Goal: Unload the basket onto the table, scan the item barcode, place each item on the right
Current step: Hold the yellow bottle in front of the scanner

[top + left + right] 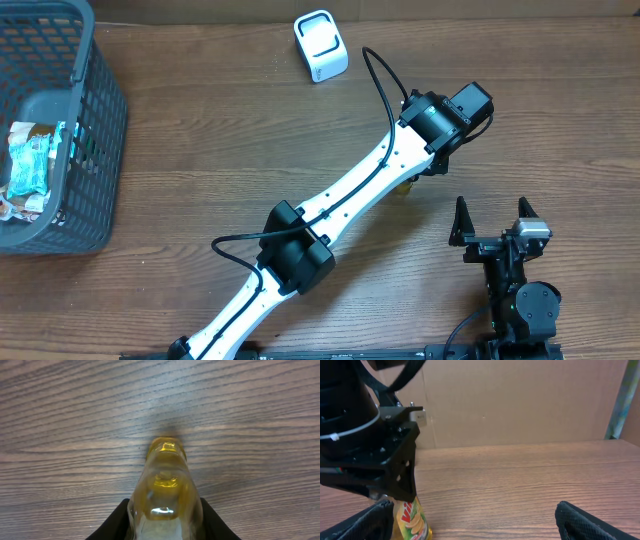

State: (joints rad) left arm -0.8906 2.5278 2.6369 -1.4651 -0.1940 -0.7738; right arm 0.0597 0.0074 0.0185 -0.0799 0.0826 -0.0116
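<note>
The item is a clear yellow bottle (165,495) with a green and yellow label (410,517). It stands on the wooden table, and only a yellow sliver (403,186) shows from overhead. My left gripper (165,522) is shut on the bottle, one black finger (117,522) on each side. From above, the left gripper (420,165) sits right of centre, under its wrist. My right gripper (492,222) stands open at the lower right, nothing between its fingers (585,520), with the bottle at its left. No barcode shows in any view.
A small white box-shaped device (320,45) stands at the table's far edge, left of the held bottle. A dark mesh basket (95,150) with packets inside sits at the far left. A cardboard wall (520,400) backs the table.
</note>
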